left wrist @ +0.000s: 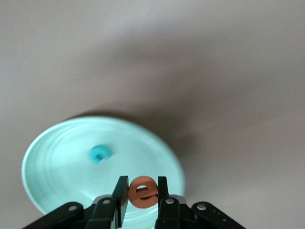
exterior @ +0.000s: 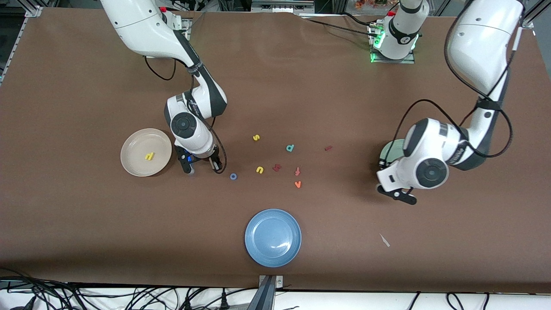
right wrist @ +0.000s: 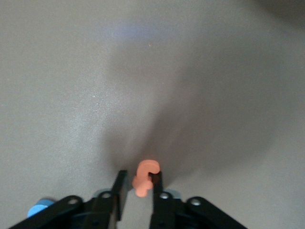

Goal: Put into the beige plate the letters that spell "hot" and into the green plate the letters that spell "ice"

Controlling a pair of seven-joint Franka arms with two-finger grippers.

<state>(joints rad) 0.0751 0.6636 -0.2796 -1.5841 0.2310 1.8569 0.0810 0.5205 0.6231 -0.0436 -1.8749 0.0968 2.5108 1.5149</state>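
Observation:
My right gripper (right wrist: 139,173) is low over the table between the beige plate (exterior: 133,146) and the blue o (exterior: 233,176), closing on the orange t (right wrist: 145,169). The yellow h (exterior: 149,156) lies in the beige plate. Above the green plate (left wrist: 57,167), which the left arm mostly hides in the front view, my left gripper (left wrist: 142,180) is shut on the orange e (left wrist: 145,195). The teal c (left wrist: 100,153) lies in that plate. The dark red i (exterior: 328,148) rests on the table toward the left arm's end.
Loose letters lie mid-table: yellow s (exterior: 256,137), yellow u (exterior: 259,170), teal d (exterior: 290,148), a dark red letter (exterior: 277,167), a reddish f-like letter (exterior: 297,172) and orange v (exterior: 298,184). A blue plate (exterior: 273,237) sits nearer the front camera.

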